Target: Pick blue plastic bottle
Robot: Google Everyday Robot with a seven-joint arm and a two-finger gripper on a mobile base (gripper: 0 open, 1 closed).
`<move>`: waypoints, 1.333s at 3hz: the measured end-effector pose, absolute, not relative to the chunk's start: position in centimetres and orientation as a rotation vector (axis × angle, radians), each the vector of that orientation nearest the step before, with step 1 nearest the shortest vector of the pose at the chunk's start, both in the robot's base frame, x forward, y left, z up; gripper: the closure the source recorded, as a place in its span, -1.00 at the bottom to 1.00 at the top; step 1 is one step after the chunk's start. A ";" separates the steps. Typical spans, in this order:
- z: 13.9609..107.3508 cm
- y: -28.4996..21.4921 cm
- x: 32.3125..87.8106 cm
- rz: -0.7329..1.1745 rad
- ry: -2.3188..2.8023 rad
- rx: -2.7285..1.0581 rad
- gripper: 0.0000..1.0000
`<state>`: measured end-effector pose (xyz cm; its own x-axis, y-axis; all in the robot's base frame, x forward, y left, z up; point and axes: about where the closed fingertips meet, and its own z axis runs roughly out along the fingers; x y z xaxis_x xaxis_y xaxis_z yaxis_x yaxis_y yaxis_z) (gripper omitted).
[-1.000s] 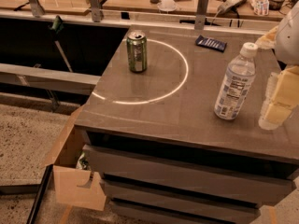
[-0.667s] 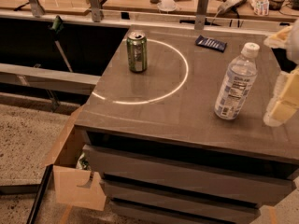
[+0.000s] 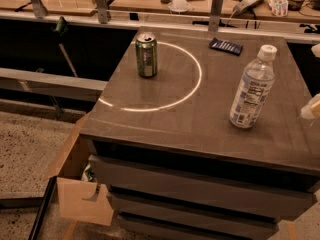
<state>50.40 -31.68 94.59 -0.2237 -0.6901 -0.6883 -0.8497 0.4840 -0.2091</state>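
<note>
The blue plastic bottle (image 3: pixel 252 88) stands upright on the right part of the dark cabinet top (image 3: pixel 200 119). It is clear, blue-tinted, with a white cap and a blue-and-white label. Of my gripper (image 3: pixel 311 108) only a pale finger shows at the right frame edge, to the right of the bottle and apart from it. A second pale bit (image 3: pixel 316 49) shows higher at the same edge. The gripper holds nothing that I can see.
A green soda can (image 3: pixel 146 54) stands at the back left of the top, inside a bright ring of light. A small dark flat object (image 3: pixel 226 46) lies at the back. Drawers are below. An open cardboard box (image 3: pixel 75 184) sits on the floor at the left. A cluttered bench runs behind.
My gripper has moved to the right, away from the bottle, and is now mostly out of the frame. The bottle and the can have not moved.
</note>
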 end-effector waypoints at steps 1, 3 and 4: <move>93.4 -29.2 51.0 0.506 1.863 -1.243 -1.00; 93.0 -24.2 50.1 0.766 1.652 -1.241 -1.00; 94.1 -22.2 50.5 0.811 1.513 -1.239 -0.63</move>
<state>50.52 -22.18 94.09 0.0013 -0.3080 -0.9514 -0.9628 0.2565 -0.0844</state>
